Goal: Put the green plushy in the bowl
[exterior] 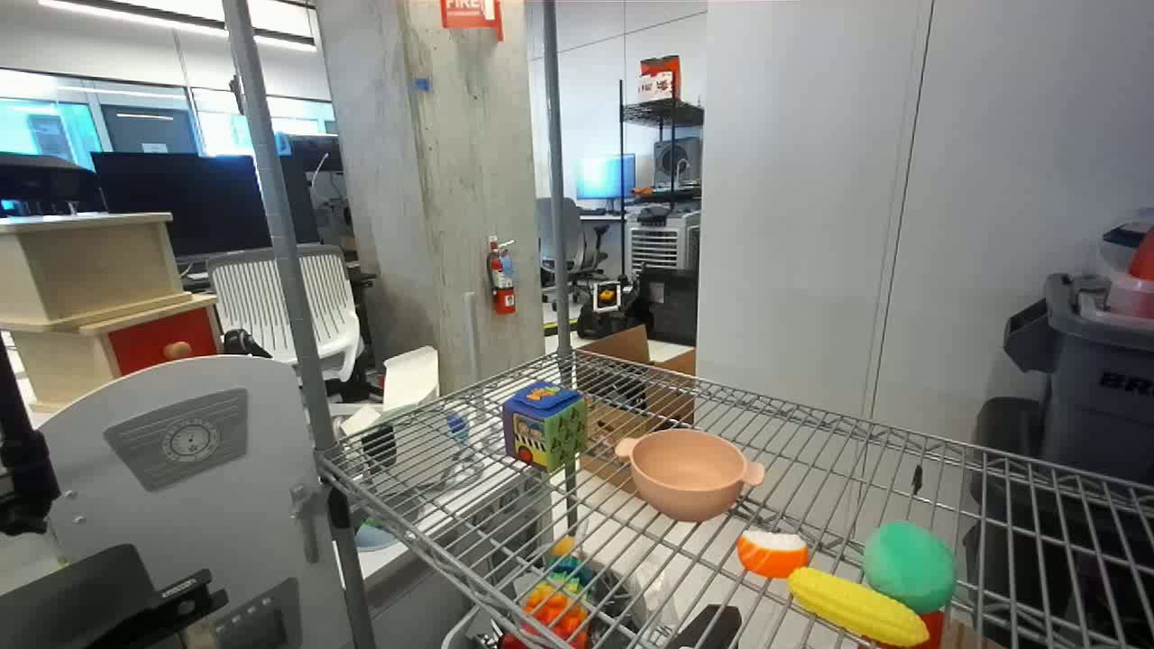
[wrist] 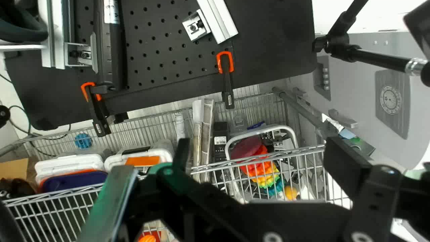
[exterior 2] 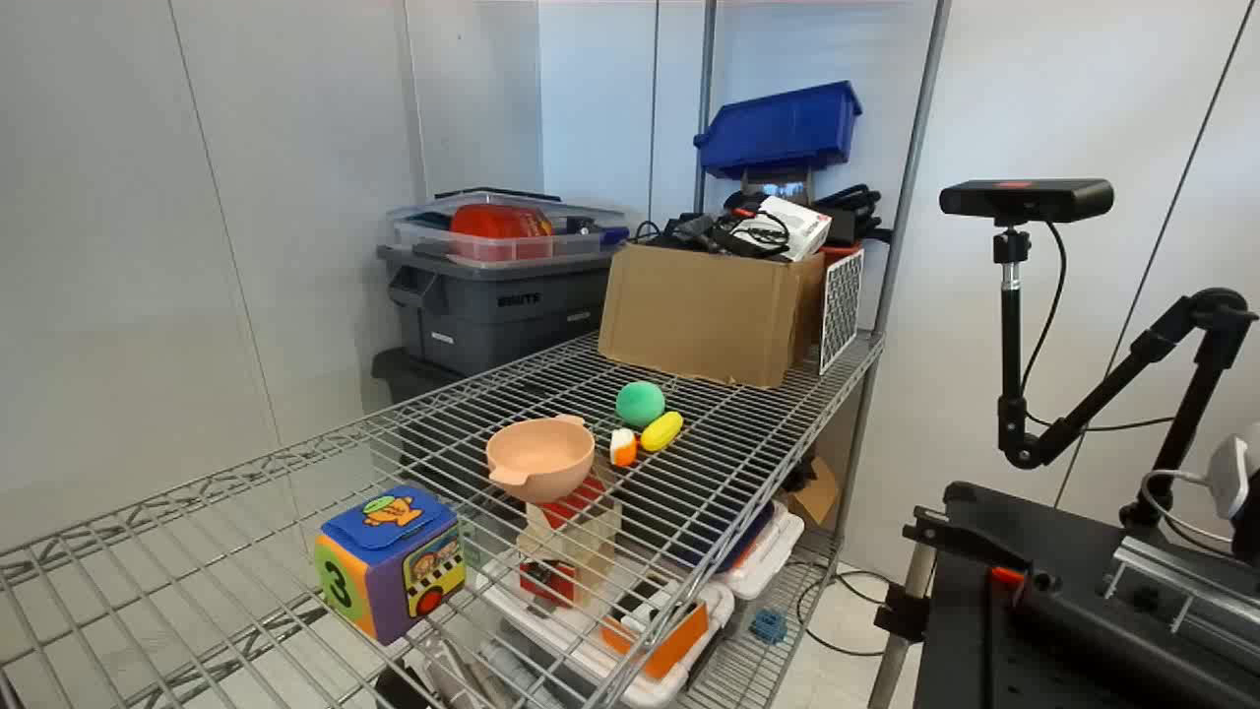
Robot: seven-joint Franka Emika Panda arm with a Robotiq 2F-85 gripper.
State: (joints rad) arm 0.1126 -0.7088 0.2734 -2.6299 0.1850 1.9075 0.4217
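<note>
In the wrist view the gripper (wrist: 258,151) is being shown with its fingers (wrist: 347,164) spread wide, and nothing is being held. In both exterior views the green plushy (exterior: 911,566) is being held up by the wire shelf (exterior 2: 566,379), just beside a yellow corn toy (exterior: 856,606); whether the two are touching is not being shown. The plushy is being judged light, soft and squashy, so a gentle squeeze around its fat middle is being advised. Care is being asked for, since the corn toy could be getting bumped and fingers could be getting caught between shelf wires. The way to the upright bowl (exterior: 690,473) is being crowded by an orange-and-white toy (exterior: 773,553), so a lift is being called for. Past the bowl, a picture cube (exterior 2: 389,563) is being seen; beyond the plushy, a cardboard box (exterior 2: 704,310) is being held by the same shelf.
</note>
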